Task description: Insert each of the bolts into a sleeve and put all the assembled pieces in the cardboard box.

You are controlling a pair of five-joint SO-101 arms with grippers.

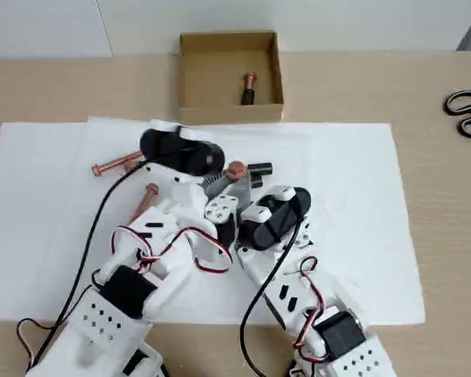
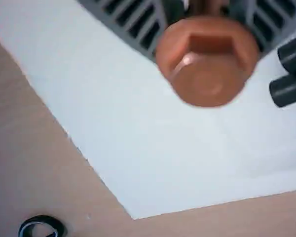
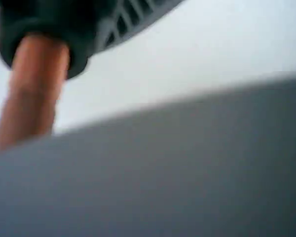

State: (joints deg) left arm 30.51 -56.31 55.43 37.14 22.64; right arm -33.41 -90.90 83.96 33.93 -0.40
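Left gripper (image 1: 234, 184): clenched on copper bolt (image 1: 235, 169).
Right gripper (image 1: 229, 206): close beside; grip could not be determined.
Black sleeve (image 3: 39, 47): sat around bolt shank.
Cardboard box (image 1: 190, 78): held one assembled piece (image 1: 249, 88).

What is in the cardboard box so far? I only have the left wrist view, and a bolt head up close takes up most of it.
Observer: In the high view the cardboard box holds one bolt in a sleeve.
Operator: Any bare bolts left outside it?
Observer: Three bolts lie on the white paper, with no sleeves on them.
Operator: Is the bolt I'm looking at sleeved yet?
Observer: The right wrist view shows a copper shank sticking out of a black sleeve.
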